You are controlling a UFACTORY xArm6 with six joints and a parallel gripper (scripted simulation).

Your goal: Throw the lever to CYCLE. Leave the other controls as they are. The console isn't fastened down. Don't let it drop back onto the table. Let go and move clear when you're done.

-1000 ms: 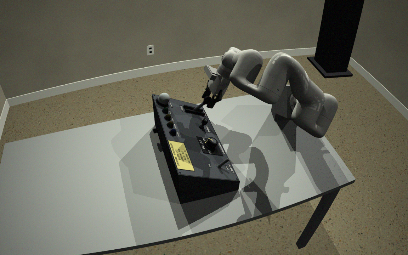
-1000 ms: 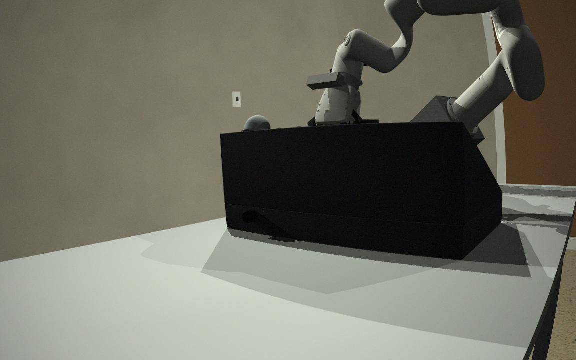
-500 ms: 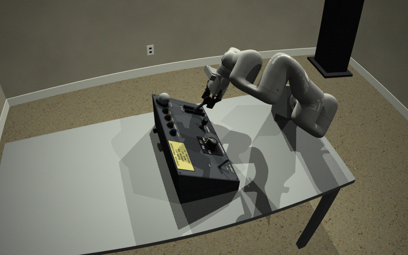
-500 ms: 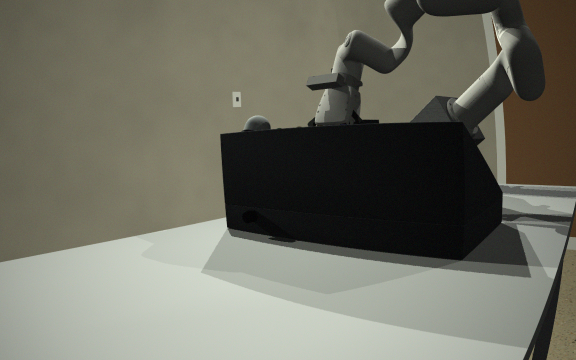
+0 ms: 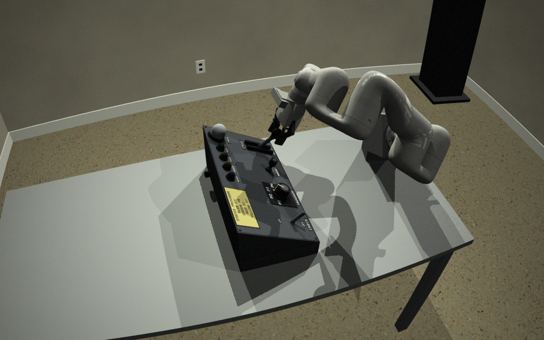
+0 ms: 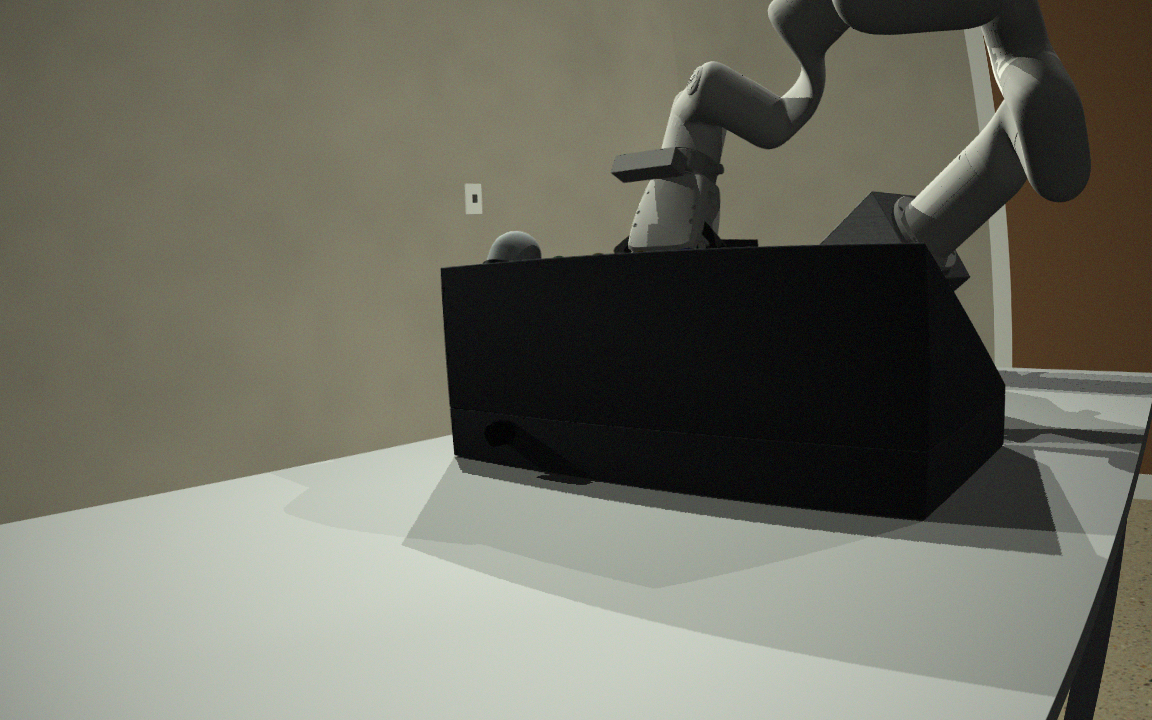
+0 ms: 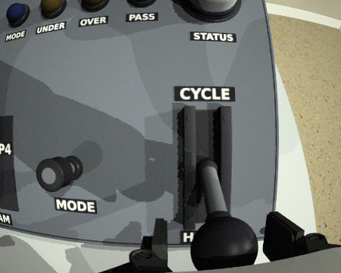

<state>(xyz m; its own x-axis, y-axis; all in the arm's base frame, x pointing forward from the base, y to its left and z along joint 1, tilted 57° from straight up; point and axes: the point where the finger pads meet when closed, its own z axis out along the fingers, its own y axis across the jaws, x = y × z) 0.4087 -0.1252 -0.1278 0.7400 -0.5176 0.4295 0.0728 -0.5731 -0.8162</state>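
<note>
The dark console stands on the grey table. Its lever has a black ball knob and leans toward the end of its slot away from the CYCLE label. In the wrist view my gripper is open, with one finger on each side of the knob and gaps on both sides. In the top view the gripper is at the console's far end, down by the lever. From the exterior view the console's black back hides the fingers and the lever.
The arm's base stands at the table's far right.
</note>
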